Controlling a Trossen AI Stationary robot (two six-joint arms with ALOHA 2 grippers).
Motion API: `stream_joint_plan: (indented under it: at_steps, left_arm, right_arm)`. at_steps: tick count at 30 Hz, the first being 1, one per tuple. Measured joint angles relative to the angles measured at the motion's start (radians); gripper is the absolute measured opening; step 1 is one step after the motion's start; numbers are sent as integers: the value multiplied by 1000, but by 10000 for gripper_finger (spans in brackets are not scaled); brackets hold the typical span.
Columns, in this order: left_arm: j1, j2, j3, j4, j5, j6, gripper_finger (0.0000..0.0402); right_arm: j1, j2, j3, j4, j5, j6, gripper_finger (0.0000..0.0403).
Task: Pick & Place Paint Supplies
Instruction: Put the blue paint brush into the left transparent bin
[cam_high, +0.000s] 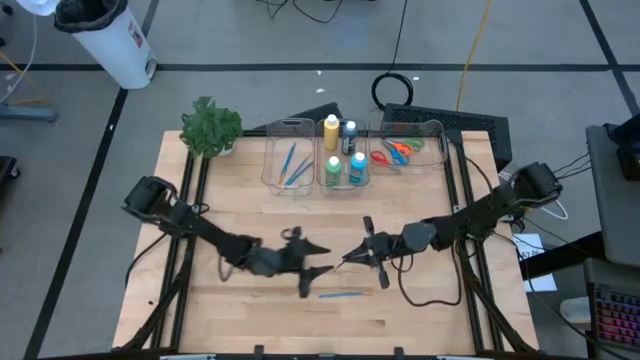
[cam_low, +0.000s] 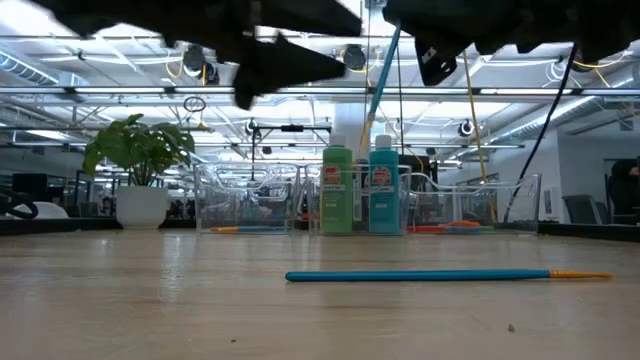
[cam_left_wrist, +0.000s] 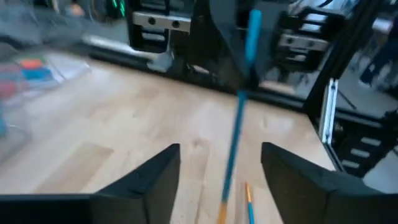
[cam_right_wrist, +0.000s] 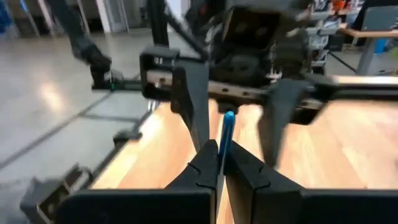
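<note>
Handover: right gripper is clamped on a thin blue paintbrush with an orange tip, held in the air above the table's near middle; the right wrist view shows its two dark fingers pinched together around the blue shaft.
Receiver: left gripper faces it tip to tip, fingers spread wide and holding nothing; in the left wrist view the held brush hangs between them without touching either. Judged: the brush is being offered across so the left arm can carry it to the brush bin on its side.
Brush attitude: steeply tilted, near upright, orange tip pointing down.
Second brush: a matching thin blue paintbrush lies flat on the light wooden table, just nearer than the grippers, not yet collected.
Far row: three clear plastic bins stand side by side; left one holds blue brushes, middle one small paint bottles in yellow, dark, green and blue, right one small scissors with orange and green handles.
Bystander: leafy green plant in a white pot at the far left corner.
</note>
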Motion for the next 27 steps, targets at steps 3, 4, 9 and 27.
stream_joint_plan:
  at_steps: [3,4,9,27]
  left_arm:
    - [47,44,106,-140,95,-29,255]
    - [59,62,136,-168,124,-36,261]
    - [72,132,215,-215,209,-27,272]
    - [59,130,223,-268,122,-57,33]
  right_arm:
    - [7,25,0,-10,-1,-19,1]
    - [6,27,0,-10,-1,-19,1]
    - [8,27,1,-2,-1,-16,1]
    - [11,15,1,-18,9,-68,19]
